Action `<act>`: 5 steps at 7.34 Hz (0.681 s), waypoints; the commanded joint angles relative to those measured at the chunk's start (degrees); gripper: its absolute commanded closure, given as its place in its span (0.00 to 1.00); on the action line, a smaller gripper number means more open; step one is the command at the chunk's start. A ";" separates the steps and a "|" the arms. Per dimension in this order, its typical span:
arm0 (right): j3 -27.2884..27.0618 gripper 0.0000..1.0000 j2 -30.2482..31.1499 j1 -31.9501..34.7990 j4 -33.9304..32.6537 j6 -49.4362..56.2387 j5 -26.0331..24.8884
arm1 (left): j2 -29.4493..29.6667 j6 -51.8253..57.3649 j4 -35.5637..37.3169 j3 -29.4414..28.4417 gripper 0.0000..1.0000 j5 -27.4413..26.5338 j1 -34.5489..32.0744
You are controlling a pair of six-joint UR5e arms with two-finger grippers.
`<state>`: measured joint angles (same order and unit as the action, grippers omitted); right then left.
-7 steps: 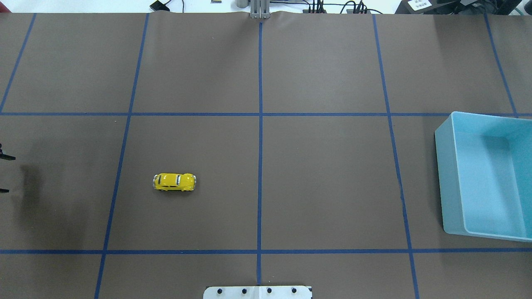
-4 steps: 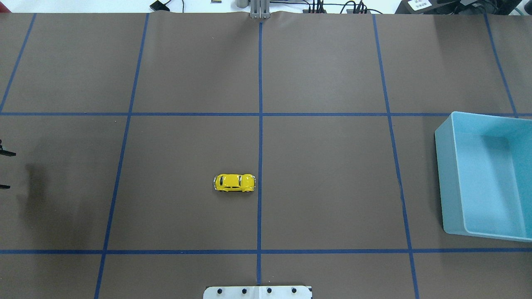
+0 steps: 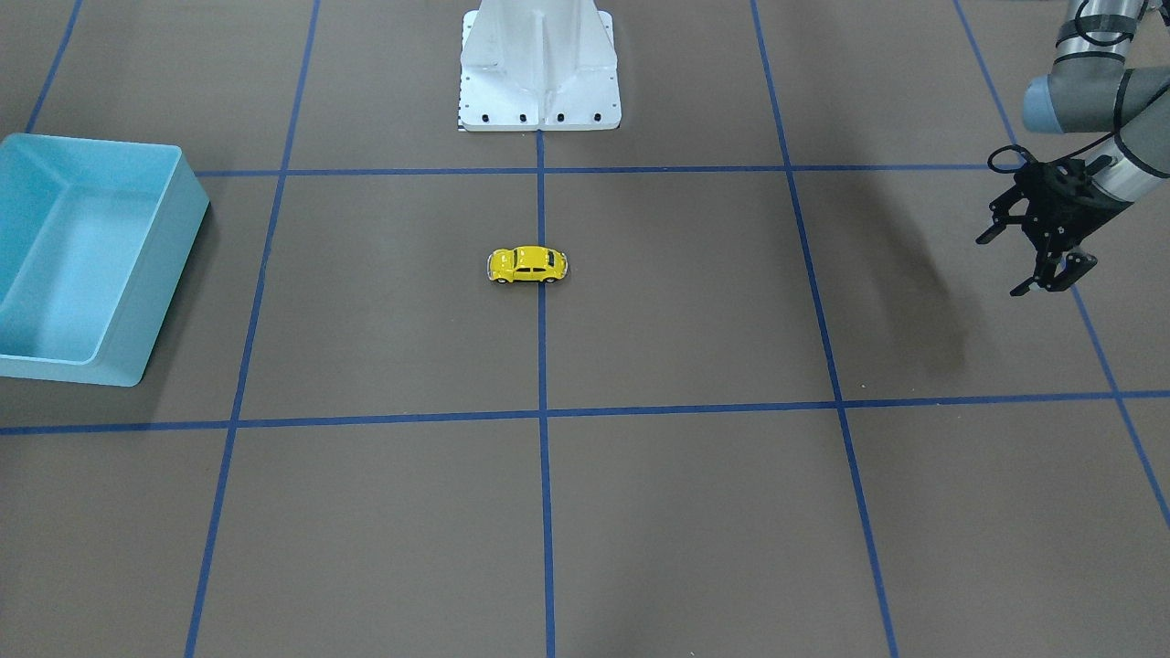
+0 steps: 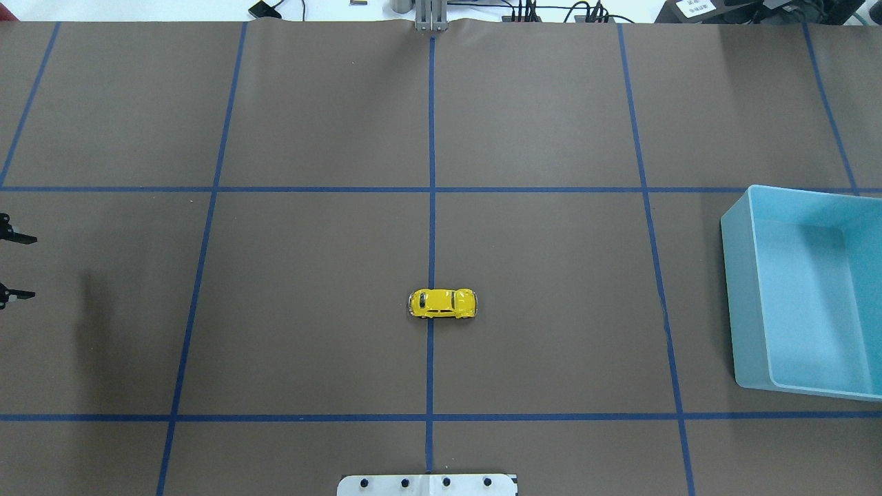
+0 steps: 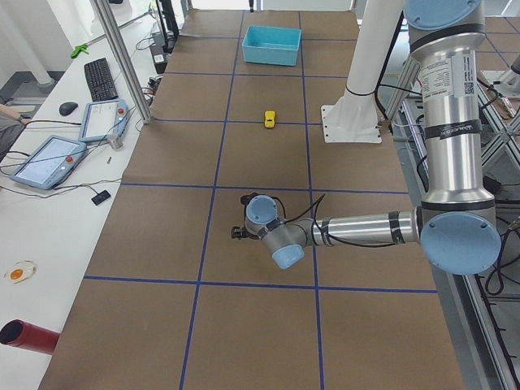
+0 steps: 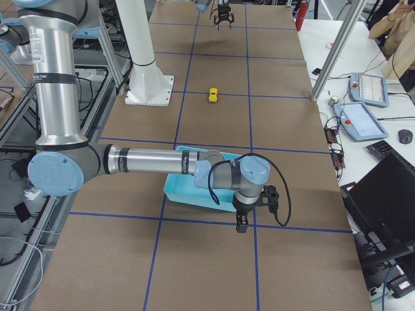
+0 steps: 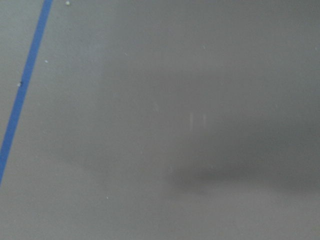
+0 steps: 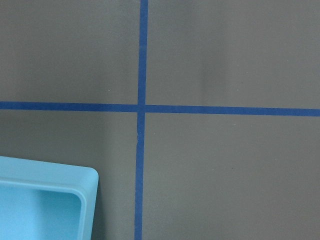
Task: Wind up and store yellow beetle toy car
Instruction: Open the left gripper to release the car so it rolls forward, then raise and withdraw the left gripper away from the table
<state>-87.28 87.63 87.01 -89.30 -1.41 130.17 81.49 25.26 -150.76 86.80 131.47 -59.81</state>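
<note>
The yellow beetle toy car (image 4: 442, 303) stands on its wheels on the brown mat, across the centre blue line; it also shows in the front view (image 3: 527, 264) and small in the side views (image 5: 270, 119) (image 6: 213, 95). My left gripper (image 4: 24, 267) is open and empty at the mat's far left, well away from the car; the front view (image 3: 1005, 265) shows its jaws spread above the mat. My right gripper (image 6: 243, 220) hangs beside the blue bin, seen only in the exterior right view, and it is open.
An empty light blue bin (image 4: 737, 289) sits at the mat's right edge; its corner shows in the right wrist view (image 8: 50, 175). The robot's white base plate (image 4: 427, 484) is at the near edge. Blue tape lines grid the mat.
The car has rolled to the right, from the left cell onto the centre line. The left gripper's fingertips have shifted slightly farther into view at the left edge.
</note>
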 commanded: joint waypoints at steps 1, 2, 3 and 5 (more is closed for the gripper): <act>0.00 0.00 0.00 0.00 0.00 0.00 0.00 | 0.85 -7.65 3.16 3.01 0.00 -0.34 0.13; 0.09 0.00 0.00 0.00 0.00 0.00 0.00 | 1.21 -11.51 7.37 5.46 0.00 -0.42 0.05; 0.09 0.00 0.00 0.00 0.00 0.00 0.00 | 2.00 -17.29 11.85 7.58 0.00 -0.43 -0.13; 0.18 0.00 0.00 0.00 0.00 0.00 0.00 | 3.05 -25.40 20.46 10.75 0.00 -0.16 -1.96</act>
<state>-87.14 87.63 87.01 -89.30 -1.41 130.17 83.87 5.00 -135.83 95.44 131.15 -60.45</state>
